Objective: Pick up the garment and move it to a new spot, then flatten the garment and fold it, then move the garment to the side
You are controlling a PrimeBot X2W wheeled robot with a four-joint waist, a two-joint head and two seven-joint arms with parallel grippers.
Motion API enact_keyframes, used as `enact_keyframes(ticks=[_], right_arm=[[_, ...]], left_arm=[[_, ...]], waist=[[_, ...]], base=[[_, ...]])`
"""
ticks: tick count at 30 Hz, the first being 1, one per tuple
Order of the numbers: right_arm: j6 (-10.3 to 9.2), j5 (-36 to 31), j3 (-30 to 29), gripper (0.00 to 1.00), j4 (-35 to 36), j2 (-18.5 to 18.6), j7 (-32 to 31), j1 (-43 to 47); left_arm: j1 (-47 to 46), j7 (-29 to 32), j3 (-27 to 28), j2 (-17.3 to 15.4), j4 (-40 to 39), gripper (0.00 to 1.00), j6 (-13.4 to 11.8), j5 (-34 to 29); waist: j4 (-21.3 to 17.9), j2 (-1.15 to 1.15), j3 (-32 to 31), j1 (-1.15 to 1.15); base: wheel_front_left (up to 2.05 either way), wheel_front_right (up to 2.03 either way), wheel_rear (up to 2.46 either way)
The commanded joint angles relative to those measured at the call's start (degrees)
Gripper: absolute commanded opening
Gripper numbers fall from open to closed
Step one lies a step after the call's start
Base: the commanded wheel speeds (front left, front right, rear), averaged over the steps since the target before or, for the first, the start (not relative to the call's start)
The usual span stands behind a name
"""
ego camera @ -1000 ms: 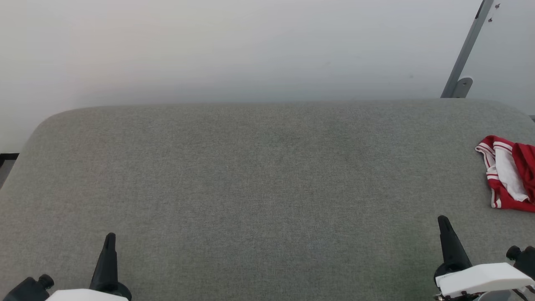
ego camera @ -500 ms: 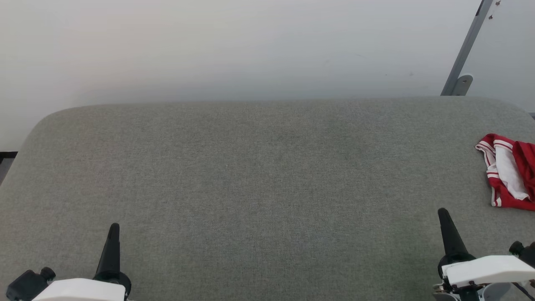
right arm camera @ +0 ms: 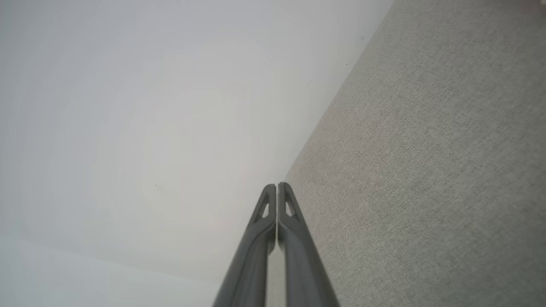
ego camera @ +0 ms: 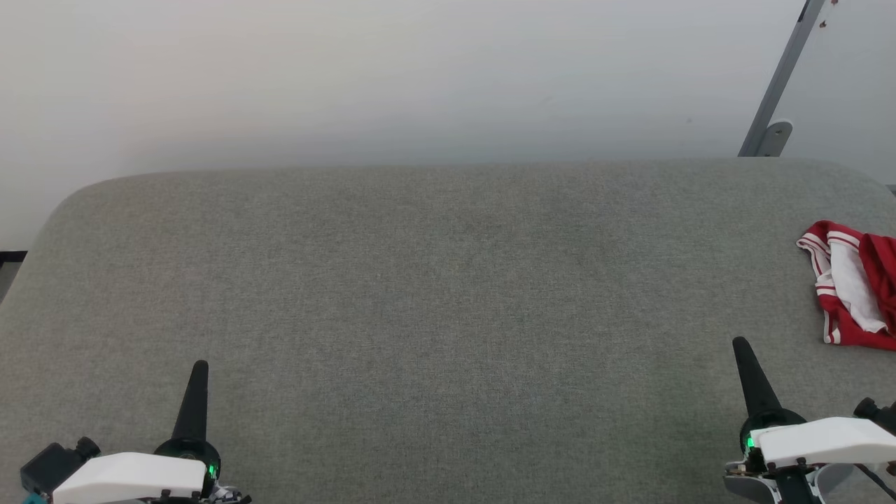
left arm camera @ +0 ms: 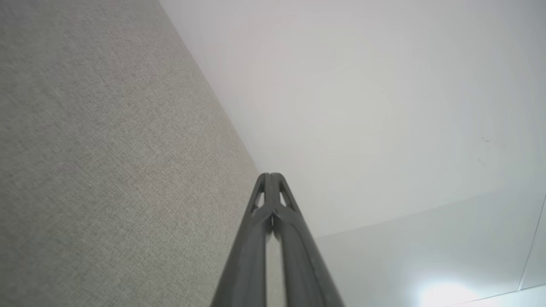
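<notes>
- Head view: a broad grey woven-fabric tabletop [ego camera: 434, 294] with rounded far corners spans the frame. All positions below are given relative to it.
- Garment: the small red jersey-style shirt with white sleeves and red-white striped trim [ego camera: 850, 287] lies crumpled on the tabletop at its right edge, about midway between the near and far sides. The frame border cuts off part of it, and no lettering can be made out.
- Left gripper [ego camera: 201, 367]: its two long dark fingers are pressed together into one spike. It sits at the near left part of the tabletop, pointing toward the far edge, empty and well apart from the shirt.
- Right gripper [ego camera: 739, 343]: its fingers are likewise together and hold nothing. It sits at the near right part of the tabletop, near the shirt but not touching it.
- Left wrist view: the fingertips [left arm camera: 266, 178] meet without a gap, with the tabletop on one side.
- Right wrist view: the fingertips [right arm camera: 270, 189] also meet, with the tabletop alongside.
- Background: a plain pale wall [ego camera: 420, 77] rises behind the tabletop's far edge, and a slanted grey metal strut [ego camera: 778, 82] stands at its far right corner.
</notes>
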State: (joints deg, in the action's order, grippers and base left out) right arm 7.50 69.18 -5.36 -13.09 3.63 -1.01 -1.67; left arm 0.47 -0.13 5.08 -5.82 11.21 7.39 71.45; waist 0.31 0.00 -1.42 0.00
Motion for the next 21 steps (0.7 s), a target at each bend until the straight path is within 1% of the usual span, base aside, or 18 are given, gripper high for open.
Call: enact_keyframes(ticks=[1,21], right_arm=[[-0.01,1.36,-0.11,0.0,0.3,-0.07,-0.39,-1.11],[-0.01,11.3,-0.64,0.0,-0.3,-0.44,-2.79,-2.83]], left_arm=[[-1.35,0.37,0.34,-0.13,-0.22,0.0,0.11,1.25],[-4.08,3.25,0.78,1.19,1.18,0.0,0.14,10.22]], waist=[[-0.01,0.0,0.04,0.0],[-0.12,0.0,0.66,0.0]], base=[[0.0,0.0,0.0],[0.0,0.0,0.0]])
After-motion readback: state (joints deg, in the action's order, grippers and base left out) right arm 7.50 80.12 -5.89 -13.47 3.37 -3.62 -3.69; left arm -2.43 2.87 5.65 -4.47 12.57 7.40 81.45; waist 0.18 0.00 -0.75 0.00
